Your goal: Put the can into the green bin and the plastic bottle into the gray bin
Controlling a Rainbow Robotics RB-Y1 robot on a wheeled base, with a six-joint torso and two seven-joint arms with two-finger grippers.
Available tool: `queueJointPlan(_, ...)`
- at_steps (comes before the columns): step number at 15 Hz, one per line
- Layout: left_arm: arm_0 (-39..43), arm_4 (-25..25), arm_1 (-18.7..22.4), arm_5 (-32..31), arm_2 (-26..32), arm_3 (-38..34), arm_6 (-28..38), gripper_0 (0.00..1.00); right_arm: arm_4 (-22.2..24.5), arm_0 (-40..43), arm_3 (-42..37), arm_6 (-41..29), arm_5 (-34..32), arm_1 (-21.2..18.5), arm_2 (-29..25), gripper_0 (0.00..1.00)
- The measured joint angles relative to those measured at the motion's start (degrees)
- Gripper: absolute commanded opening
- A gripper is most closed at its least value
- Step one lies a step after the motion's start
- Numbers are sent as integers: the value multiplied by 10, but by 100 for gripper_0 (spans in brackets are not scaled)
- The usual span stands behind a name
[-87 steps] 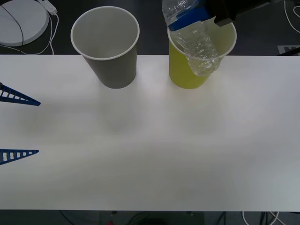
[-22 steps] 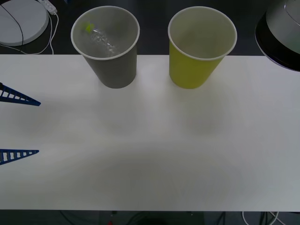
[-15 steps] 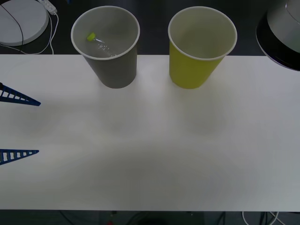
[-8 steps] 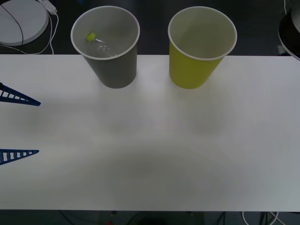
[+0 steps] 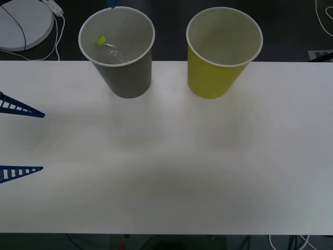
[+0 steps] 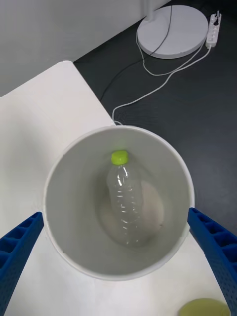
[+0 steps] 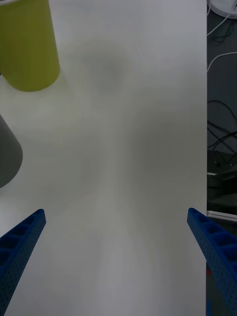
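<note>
The gray bin point(image 5: 125, 78) stands at the table's back left, with the green bin point(image 5: 213, 78) to its right. The plastic bottle point(image 5: 112, 50) lies inside the gray bin, its lime cap point(image 5: 100, 40) leaning against the wall. In the right wrist view my right gripper point(image 6: 114, 215) hovers open above the gray bin point(image 6: 64, 247), looking down on the plastic bottle point(image 6: 126, 202). My left gripper point(image 5: 21, 139) is parked open at the table's left edge, well away from both bins. The can is out of view.
The white table point(image 5: 166, 166) stretches bare in front of the bins. Behind its back edge, on the dark floor, lie a round white base point(image 5: 23, 23) and its cables. The left wrist view shows the green bin point(image 7: 27, 44) and the gray bin's side point(image 7: 7, 158).
The bottle, earlier held by my right gripper over the green bin, now lies in the gray bin. The right arm's dark bulk has left the front view's right edge.
</note>
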Motion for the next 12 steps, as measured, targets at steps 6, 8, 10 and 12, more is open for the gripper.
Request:
queueJointPlan(6,0,0,0,0,0,0,0,100,-3,71,-122,27,0,-90,-45,100)
queueJointPlan(8,0,0,0,0,0,0,0,100,-3,97,-167,42,0,-124,-60,100)
queueJointPlan(10,0,0,0,0,0,0,0,100,-3,125,-209,55,0,-154,-79,100)
queueJointPlan(12,0,0,0,0,0,0,0,100,-14,158,-249,91,0,-188,-96,100)
